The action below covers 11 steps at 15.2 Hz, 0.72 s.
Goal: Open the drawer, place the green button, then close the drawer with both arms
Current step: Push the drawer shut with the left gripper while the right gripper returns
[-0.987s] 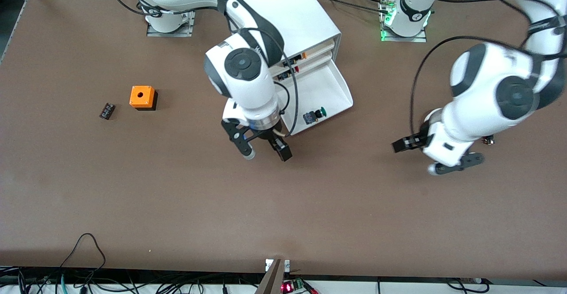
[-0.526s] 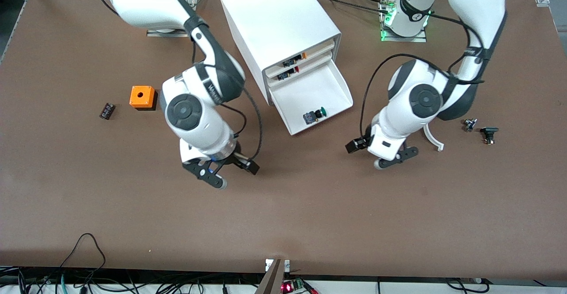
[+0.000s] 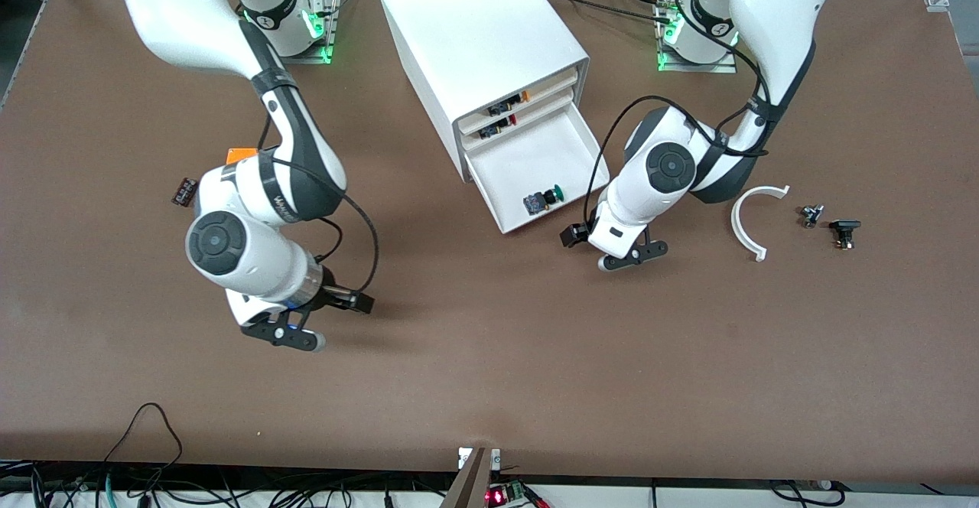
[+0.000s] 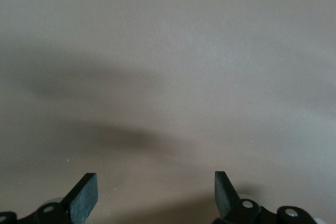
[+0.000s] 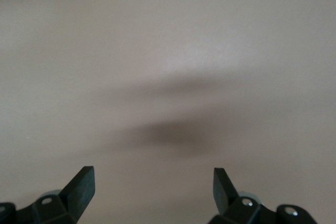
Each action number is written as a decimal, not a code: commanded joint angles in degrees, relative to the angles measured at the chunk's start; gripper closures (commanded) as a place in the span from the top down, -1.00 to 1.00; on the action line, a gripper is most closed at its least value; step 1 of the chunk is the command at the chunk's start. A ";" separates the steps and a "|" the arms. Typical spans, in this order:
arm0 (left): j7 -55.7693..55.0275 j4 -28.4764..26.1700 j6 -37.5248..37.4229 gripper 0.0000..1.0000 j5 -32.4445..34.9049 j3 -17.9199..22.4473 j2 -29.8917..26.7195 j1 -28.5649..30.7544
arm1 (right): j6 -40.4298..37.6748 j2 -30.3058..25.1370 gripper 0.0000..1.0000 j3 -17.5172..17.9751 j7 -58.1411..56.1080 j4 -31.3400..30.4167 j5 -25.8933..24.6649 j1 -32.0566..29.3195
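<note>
The white cabinet [image 3: 482,34] stands at the middle of the table, away from the front camera. Its third drawer [image 3: 570,144] is pulled out. The button [image 3: 544,199], green cap and black body, lies in the drawer near its front lip. My left gripper [image 3: 604,250] is open and empty, low over the table beside the drawer's front corner, toward the left arm's end. In the left wrist view it [image 4: 155,192] shows only bare table. My right gripper [image 3: 329,323] is open and empty over bare table, as its wrist view [image 5: 152,190] shows.
An orange box [image 3: 241,154], partly hidden by the right arm, and a small black part [image 3: 183,190] lie toward the right arm's end. A white curved piece [image 3: 753,217] and two small dark parts [image 3: 811,215] [image 3: 844,231] lie toward the left arm's end.
My right gripper has swung away from the drawer front toward the right arm's end of the table. My left gripper has moved in toward the drawer's front corner. The button still lies in the drawer.
</note>
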 commanded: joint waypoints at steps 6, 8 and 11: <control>-6.74 -4.51 0.94 0.98 -0.10 -0.41 -1.11 -3.87 | 14.79 -21.93 1.00 -0.03 -22.32 -31.21 -0.55 -9.21; -6.74 -4.87 0.68 0.98 -0.19 -0.94 -1.38 -3.87 | 12.87 -26.76 1.00 -0.03 -25.31 -34.21 -0.55 -10.90; -6.47 -4.78 -1.77 0.98 -0.27 -3.40 -1.38 -3.34 | 6.03 -34.06 1.00 -0.29 -27.43 -36.51 -0.72 -12.57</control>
